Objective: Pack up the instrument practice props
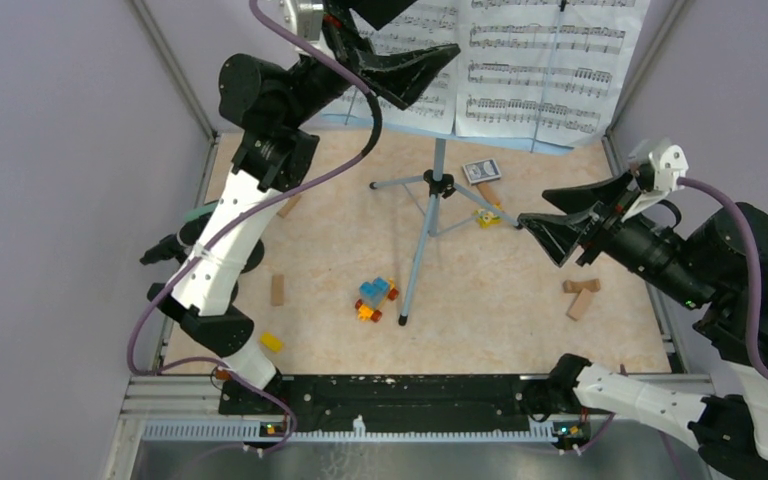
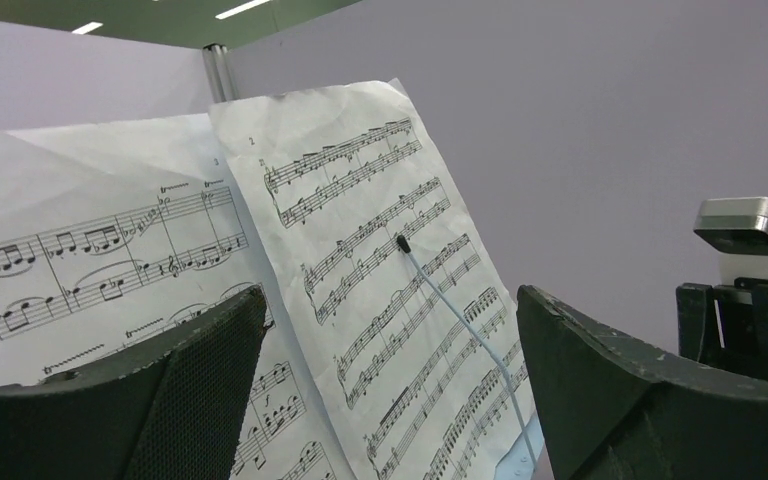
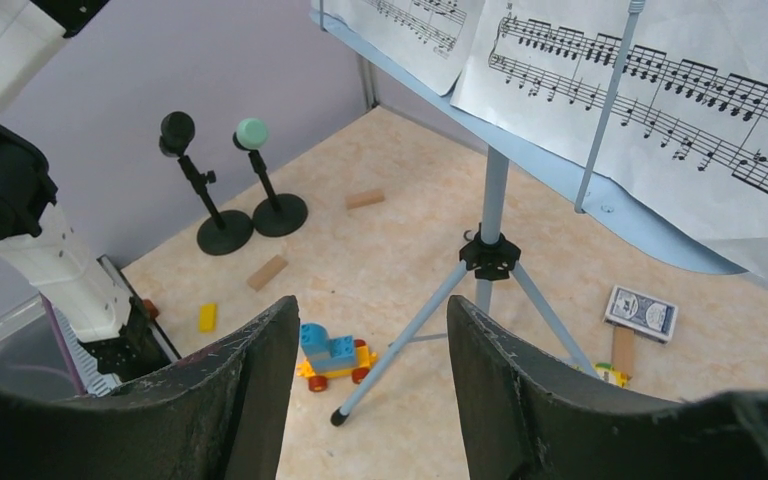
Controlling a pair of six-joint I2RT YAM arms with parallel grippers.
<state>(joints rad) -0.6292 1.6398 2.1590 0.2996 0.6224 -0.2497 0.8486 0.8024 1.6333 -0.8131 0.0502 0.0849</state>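
Observation:
The pale-blue music desk (image 1: 505,142) stands at the back on its pale-blue tripod pole (image 1: 438,165), with two white sheet-music pages (image 1: 550,60) leaning on it. My left gripper (image 1: 438,28) is raised in front of the left page and is open. Through its wrist camera, the pages (image 2: 360,210) and a thin retainer wire (image 2: 450,300) show beyond the gripper (image 2: 390,310), untouched. My right gripper (image 1: 535,210) hovers open to the right of the tripod, holding nothing (image 3: 370,310). The black microphone (image 3: 176,130) and the mint-green microphone (image 3: 252,132) stand upright in round-based holders (image 3: 225,235) by the left wall.
A blue-and-yellow toy brick car (image 1: 375,298) lies beside a tripod foot (image 1: 402,320). A yellow brick (image 1: 271,342), tan wooden blocks (image 1: 580,295) and a deck of cards (image 1: 481,171) are scattered on the floor. Purple walls enclose three sides.

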